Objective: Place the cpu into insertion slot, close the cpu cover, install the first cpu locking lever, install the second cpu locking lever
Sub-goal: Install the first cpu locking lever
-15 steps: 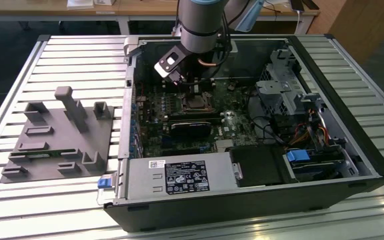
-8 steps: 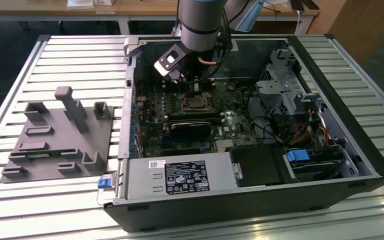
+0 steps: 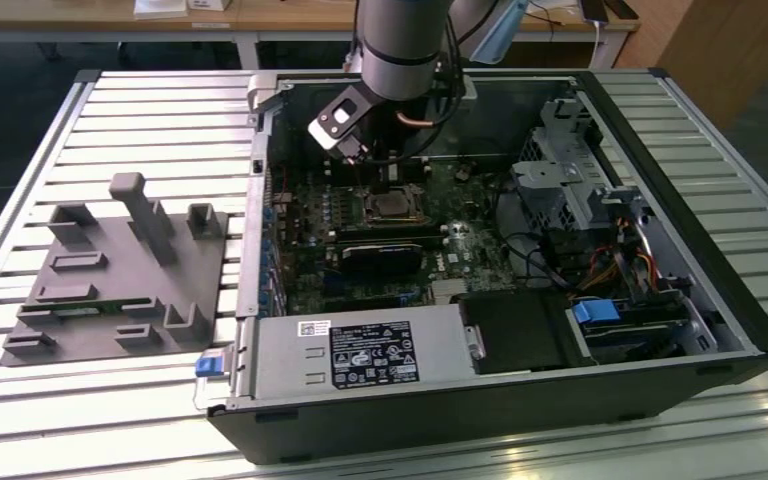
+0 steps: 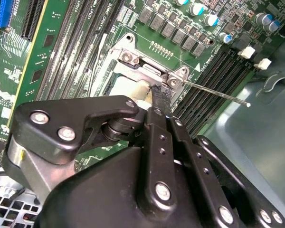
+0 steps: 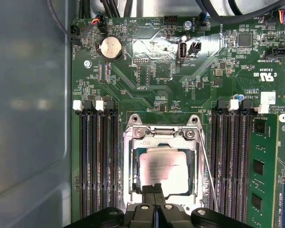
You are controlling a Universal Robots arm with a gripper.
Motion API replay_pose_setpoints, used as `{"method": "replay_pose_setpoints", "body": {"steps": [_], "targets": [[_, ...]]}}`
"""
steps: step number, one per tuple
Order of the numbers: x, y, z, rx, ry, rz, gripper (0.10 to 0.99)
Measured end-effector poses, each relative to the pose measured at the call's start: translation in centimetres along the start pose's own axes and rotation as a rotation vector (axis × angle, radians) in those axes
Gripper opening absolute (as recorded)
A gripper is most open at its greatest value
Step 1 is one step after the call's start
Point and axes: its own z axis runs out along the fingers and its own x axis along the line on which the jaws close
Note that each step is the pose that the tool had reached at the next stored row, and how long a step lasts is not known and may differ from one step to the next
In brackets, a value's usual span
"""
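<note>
A slatted silver metal table (image 3: 117, 110) carries a black computer case (image 3: 491, 420) lying on its side with its panel off. On the exterior view's left, beside the case, a grey moulded plastic fixture (image 3: 117, 270) sits on the table. A silver-grey robot arm (image 3: 404, 40) reaches down into the case at its far end, over the green circuit board (image 5: 147, 90).

On that board, long black memory slots (image 5: 96, 161) run along both sides of the insertion slot (image 3: 391, 207), a small square socket with a silvery rim. The cpu cover (image 5: 161, 142), a thin silvery metal frame with a square window, lies flat over the socket. The cpu (image 5: 164, 171), a flat square chip with a silvery-grey top, sits inside the socket and shows through that window.

A thin silvery wire locking lever (image 5: 208, 175) stands out from one corner of the socket and slants over the neighbouring memory slots, its free end unlatched (image 4: 218, 93).

The black gripper (image 5: 154, 189) hangs just above the socket's edge nearest the wrist, its tips at the rim of the cover (image 4: 160, 95). Its jaws are pressed together, with nothing visible between them.
</note>
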Motion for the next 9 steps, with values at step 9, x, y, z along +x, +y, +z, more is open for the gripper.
{"method": "replay_pose_setpoints", "body": {"steps": [9], "targets": [[0.08,-0.07,-1.11,0.0,-0.0094,0.0,0.106]]}}
